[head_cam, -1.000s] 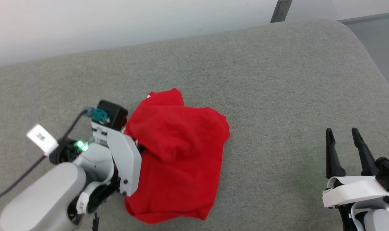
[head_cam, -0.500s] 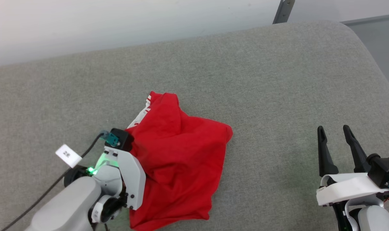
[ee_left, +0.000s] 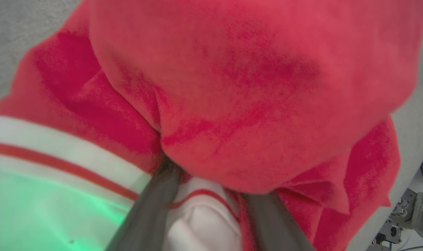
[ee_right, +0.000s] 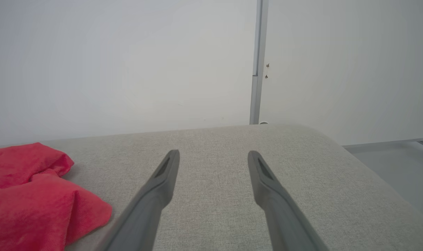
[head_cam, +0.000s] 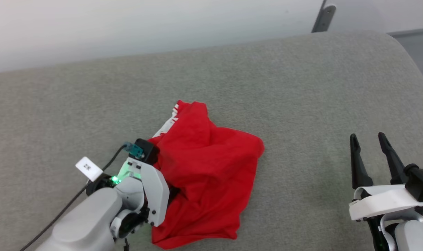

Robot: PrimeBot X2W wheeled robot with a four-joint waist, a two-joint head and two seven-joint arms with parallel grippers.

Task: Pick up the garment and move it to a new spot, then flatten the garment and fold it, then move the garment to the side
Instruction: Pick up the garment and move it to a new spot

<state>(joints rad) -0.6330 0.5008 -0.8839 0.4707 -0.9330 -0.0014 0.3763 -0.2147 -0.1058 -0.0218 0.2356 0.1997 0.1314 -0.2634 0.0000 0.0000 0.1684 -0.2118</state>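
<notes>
Here's my left gripper (ee_left: 211, 184), down at seven o'clock in the head view, wrist pressed right up against the crumpled red jersey-style T-shirt with white sleeves (head_cam: 211, 167). Looking along my left wrist, my two dark fingers (ee_left: 152, 209) stand spread wide, not pinched together. A bulge of white sleeve cloth with a thin red stripe sits in the gap, and a thick red fold (ee_left: 250, 87) drapes over the fingertips, hiding them. Whether the pads press on any cloth, I cannot tell.

The T-shirt lies in a loose heap on the grey woven padded surface (head_cam: 302, 87), a touch toward six o'clock from the middle of the head view. Red-and-white striped trim (head_cam: 170, 120) peeks out at the heap's eleven o'clock edge. No printed number faces up.

A green light (head_cam: 115, 180) glows on my left wrist. A black cable (head_cam: 65, 212) with a small white paper tag (head_cam: 88, 168) trails off toward eight o'clock.

Over at four o'clock, my right gripper (head_cam: 367, 139) hangs above bare grey fabric, well apart from the shirt. Fingers wide, nothing between them (ee_right: 214, 155). From that wrist the red heap (ee_right: 33, 195) sits at eight o'clock. A white wall (ee_right: 127, 62) and a slim grey metal post (ee_right: 257, 69) rise behind the surface.
</notes>
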